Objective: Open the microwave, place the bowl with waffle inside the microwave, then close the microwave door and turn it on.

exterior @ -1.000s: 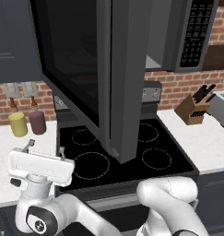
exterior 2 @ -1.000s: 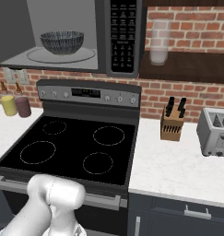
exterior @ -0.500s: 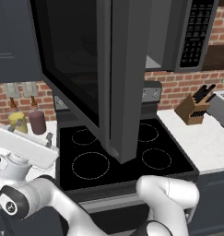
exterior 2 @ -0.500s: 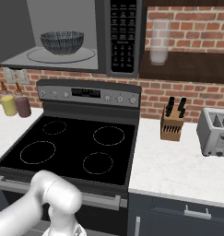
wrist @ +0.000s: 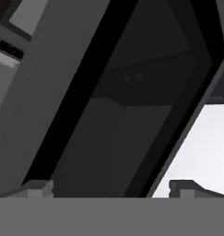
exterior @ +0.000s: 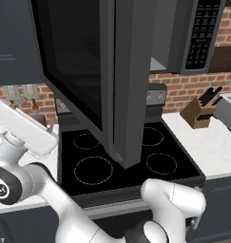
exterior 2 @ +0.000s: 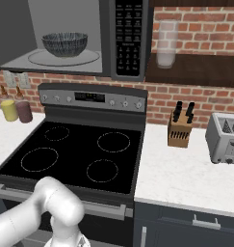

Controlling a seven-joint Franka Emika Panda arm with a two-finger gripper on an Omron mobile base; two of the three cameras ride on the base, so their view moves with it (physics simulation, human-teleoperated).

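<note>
Right base view gives us the microwave (exterior 2: pixel 70 38) with its cavity open and the bowl (exterior 2: pixel 64 44) sitting upright on the glass turntable (exterior 2: pixel 89 59) inside, left of the black keypad strip (exterior 2: pixel 127 36); we cannot make out the waffle over the bowl's rim. From the left base view we see the microwave door (exterior: pixel 95 76) swung wide out over the stove (exterior: pixel 131 166). Our gripper (wrist: pixel 111 188) has its fingertips (wrist: pixel 39 189) spread fully apart, holding nothing, close to the door's dark glass.
</note>
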